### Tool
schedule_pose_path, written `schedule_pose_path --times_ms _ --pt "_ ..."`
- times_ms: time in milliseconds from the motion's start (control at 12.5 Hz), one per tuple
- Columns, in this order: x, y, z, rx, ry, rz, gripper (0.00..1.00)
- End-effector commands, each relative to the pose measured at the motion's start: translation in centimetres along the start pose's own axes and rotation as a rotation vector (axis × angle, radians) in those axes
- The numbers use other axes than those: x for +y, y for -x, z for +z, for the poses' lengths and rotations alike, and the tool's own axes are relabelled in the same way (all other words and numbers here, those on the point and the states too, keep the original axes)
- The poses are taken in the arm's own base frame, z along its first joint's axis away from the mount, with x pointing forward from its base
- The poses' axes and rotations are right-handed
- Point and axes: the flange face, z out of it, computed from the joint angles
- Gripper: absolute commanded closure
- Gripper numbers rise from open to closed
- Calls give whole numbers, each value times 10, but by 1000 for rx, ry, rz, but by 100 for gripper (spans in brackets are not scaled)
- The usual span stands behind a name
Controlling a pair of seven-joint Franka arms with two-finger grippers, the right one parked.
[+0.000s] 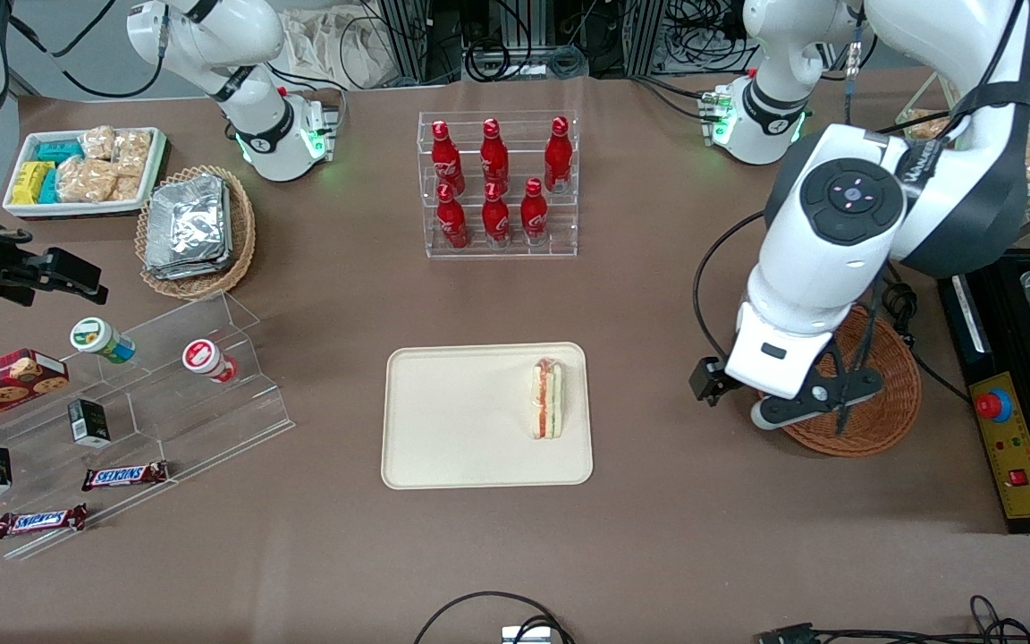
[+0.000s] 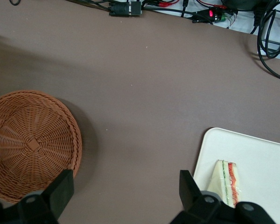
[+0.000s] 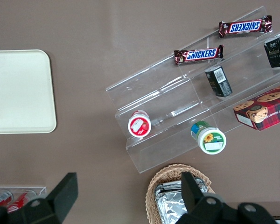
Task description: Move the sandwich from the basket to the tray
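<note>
Table: one sandwich (image 1: 547, 399) on tray (image 1: 452, 447); hand (image 2: 123, 193) open.

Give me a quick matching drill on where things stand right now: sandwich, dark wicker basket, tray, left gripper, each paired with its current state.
Things:
1. sandwich
2. basket
3. tray
4. left gripper

States:
A. empty, nothing inside it
B. open and holding nothing, above bare table between basket and tray
C. lying on the tray, near the edge toward the working arm
D. carrying one item, the rest of its surface bare

Pairs: 1-C, 2-A, 3-D, 4-B
</note>
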Motion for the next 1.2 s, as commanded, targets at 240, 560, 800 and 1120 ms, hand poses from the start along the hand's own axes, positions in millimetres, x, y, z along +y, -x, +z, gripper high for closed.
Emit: schedule_pose_path --times_ms 240,560,800,1120 --pt "-22 -2 -14 -14 -13 -4 0" --pt "-61 -8 -41 -13 6 46 0" --pt "-122 -10 -67 -50 17 121 0" --pt "-196 -1 -114 -105 -6 252 0"
